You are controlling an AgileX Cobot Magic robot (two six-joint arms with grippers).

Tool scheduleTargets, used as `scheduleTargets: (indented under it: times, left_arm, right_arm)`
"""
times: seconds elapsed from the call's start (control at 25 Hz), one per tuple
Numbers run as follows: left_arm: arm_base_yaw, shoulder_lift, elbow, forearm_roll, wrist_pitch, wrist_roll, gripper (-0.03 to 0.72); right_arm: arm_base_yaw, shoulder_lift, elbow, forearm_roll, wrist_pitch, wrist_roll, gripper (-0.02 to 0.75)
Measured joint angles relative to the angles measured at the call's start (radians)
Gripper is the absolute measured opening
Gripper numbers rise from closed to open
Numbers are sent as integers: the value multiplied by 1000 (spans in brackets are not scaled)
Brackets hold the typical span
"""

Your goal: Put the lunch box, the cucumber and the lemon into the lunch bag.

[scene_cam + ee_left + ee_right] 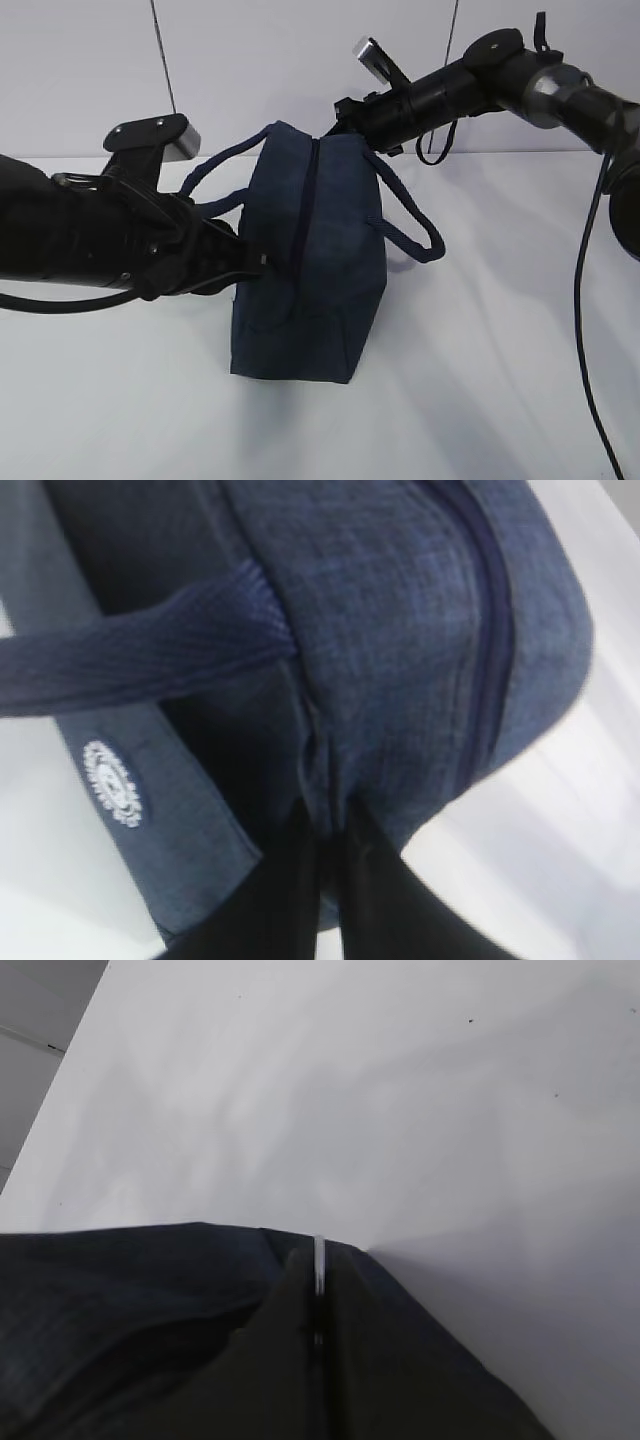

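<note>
A: L gripper (325, 855) status?
B: Jaws pinched on fabric fold near zipper (303, 215), front end of lunch bag (330, 290).
A: R gripper (345, 118)?
B: Closed on fabric, bag's far end. Bag stands upright on table (480, 400).

a white table (480, 380) carries only the navy lunch bag (320, 260), standing upright.
</note>
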Motion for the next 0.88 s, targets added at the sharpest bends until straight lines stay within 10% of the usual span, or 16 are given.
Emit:
scheduleTargets:
  times: [0.88]
  left_arm:
    - [130, 68, -15, 17, -439, 2, 3]
  right_arm:
    - [48, -50, -2, -86, 16, 2, -13]
